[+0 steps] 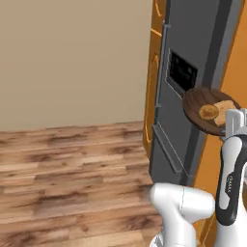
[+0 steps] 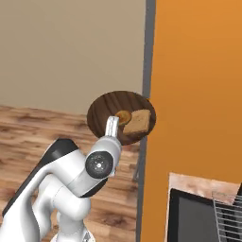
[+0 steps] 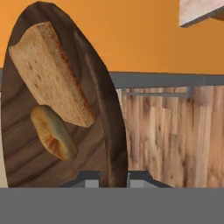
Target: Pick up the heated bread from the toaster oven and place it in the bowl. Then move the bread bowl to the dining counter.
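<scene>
Wood-floored kitchen, pincer (image 3: pixel 113 175) clamped on one bowl (image 2: pixel 101 111), one bun (image 2: pixel 123 116), one slice (image 2: pixel 139 121)

The bowl (image 2: pixel 105 111) is held up in the air at its near rim by the gripper (image 2: pixel 111 126). In it lie the bun (image 2: pixel 123 116) and, touching it on the right, the bread slice (image 2: pixel 139 121). Behind the bowl stands a tall cabinet (image 2: pixel 198 85). The toaster oven (image 2: pixel 203 215) sits low at near right, its wire rack (image 2: pixel 229 210) at its right.
</scene>
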Controlling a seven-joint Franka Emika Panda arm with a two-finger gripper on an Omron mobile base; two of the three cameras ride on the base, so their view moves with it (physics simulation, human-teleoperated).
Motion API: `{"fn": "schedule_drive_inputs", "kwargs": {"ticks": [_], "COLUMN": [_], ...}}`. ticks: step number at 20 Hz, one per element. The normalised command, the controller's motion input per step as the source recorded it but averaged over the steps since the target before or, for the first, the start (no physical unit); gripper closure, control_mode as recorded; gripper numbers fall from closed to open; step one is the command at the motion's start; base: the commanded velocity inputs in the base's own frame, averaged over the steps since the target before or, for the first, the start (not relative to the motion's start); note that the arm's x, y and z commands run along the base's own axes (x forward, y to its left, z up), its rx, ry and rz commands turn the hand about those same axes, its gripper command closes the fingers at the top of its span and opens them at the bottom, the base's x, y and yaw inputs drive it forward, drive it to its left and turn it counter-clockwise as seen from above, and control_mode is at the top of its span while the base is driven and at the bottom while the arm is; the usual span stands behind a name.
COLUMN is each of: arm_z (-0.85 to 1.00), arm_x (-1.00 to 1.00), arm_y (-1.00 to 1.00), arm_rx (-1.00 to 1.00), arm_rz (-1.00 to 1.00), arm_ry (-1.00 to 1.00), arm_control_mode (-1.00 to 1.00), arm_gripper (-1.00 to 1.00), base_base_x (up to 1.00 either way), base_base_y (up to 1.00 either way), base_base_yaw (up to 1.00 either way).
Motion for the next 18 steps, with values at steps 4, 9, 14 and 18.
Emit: {"fn": "schedule_drive_inputs", "kwargs": {"ticks": [4,9,14,18], "arm_z": [0.0,0.0,0.0,0.0], "arm_x": [0.0,0.0,0.0,0.0], "arm_y": [0.0,0.0,0.0,0.0], "arm_rx": [0.0,0.0,0.0,0.0], "arm_rz": [0.0,0.0,0.0,0.0], "arm_ry": [0.0,0.0,0.0,0.0], "arm_control_mode": [1.0,1.0,1.0,1.0], "arm_gripper": [1.0,1.0,1.0,1.0], "base_base_x": [-0.18,-0.11,0.0,0.0], "base_base_y": [0.0,0.03,0.2,0.29], "base_base_yaw": [1.0,1.0,1.0,0.98]}}
